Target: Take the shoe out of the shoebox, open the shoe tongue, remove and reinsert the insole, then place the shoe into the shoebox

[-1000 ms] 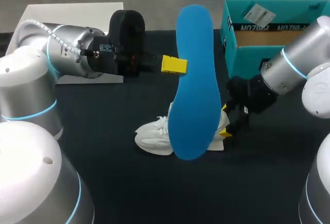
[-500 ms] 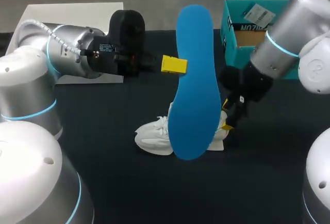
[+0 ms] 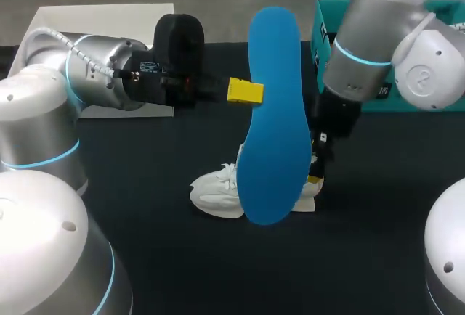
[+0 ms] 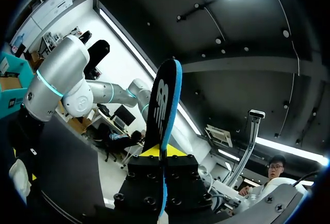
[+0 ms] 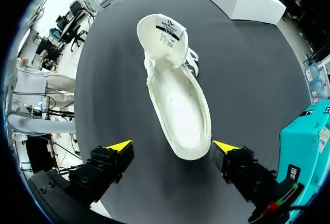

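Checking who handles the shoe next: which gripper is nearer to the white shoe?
Right. The right gripper hangs open at the shoe's heel; the left gripper holds the blue insole, farther off.

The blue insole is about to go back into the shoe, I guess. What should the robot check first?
1. Insole clamped in the left gripper: ok.
2. Tongue folded back, shoe opening bare: ok.
3. Shoe held steady: not ok; the right gripper hangs open over its heel.
4. Insole lined up with the shoe: not ok; it stands upright, while the shoe rests on the table.
5. Shoebox open: ok.
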Available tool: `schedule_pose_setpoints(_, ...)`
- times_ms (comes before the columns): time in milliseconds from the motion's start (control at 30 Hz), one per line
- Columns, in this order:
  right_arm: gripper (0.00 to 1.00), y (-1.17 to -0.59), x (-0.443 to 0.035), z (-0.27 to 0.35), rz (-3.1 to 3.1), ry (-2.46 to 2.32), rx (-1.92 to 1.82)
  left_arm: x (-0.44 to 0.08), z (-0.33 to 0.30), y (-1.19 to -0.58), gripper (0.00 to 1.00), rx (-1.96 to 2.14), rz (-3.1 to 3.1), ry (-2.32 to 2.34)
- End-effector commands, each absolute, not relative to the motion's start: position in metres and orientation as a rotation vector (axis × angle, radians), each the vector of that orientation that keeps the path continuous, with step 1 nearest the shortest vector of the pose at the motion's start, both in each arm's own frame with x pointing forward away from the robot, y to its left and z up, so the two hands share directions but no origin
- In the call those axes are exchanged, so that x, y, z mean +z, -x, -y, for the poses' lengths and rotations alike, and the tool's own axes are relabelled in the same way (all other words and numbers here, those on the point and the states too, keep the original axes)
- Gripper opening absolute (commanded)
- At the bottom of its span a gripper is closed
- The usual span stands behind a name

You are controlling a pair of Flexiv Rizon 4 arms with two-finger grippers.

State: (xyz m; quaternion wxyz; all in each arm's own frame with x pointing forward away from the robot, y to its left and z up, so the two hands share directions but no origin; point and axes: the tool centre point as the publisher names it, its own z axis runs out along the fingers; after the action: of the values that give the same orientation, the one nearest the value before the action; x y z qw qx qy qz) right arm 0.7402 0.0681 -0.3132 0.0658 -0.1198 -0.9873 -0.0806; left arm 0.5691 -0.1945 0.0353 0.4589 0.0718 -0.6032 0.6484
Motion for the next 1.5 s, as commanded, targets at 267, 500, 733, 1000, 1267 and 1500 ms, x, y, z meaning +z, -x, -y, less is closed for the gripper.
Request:
schedule_pose_setpoints(267, 1.00, -0.7410, -0.3162, -0.0726, 2.989, 0.325, -0.079, 0.0345, 0.1946, -0.5682, 0.00, 1.598, 1.484, -0.177)
schedule_pose_setpoints(500, 1.00, -0.7410, -0.3163, -0.0728, 2.992, 0.336, -0.080, 0.0345, 0.1946, -0.5682, 0.00, 1.598, 1.484, -0.177)
schedule_pose_setpoints(733, 1.00, -0.7410, -0.3163, -0.0728, 2.992, 0.336, -0.080, 0.0345, 0.1946, -0.5682, 0.00, 1.598, 1.484, -0.177)
schedule_pose_setpoints(1000, 1.00, -0.7410, -0.3163, -0.0728, 2.992, 0.336, -0.080, 0.0345, 0.1946, -0.5682, 0.00, 1.598, 1.484, -0.177)
schedule_pose_setpoints(1267, 1.00, -0.7410, -0.3163, -0.0728, 2.992, 0.336, -0.080, 0.0345, 0.1946, -0.5682, 0.00, 1.598, 1.484, -0.177)
schedule_pose_setpoints(1500, 1.00, -0.7410, -0.3163, -0.0728, 2.992, 0.336, -0.080, 0.0345, 0.1946, -0.5682, 0.00, 1.598, 1.484, -0.177)
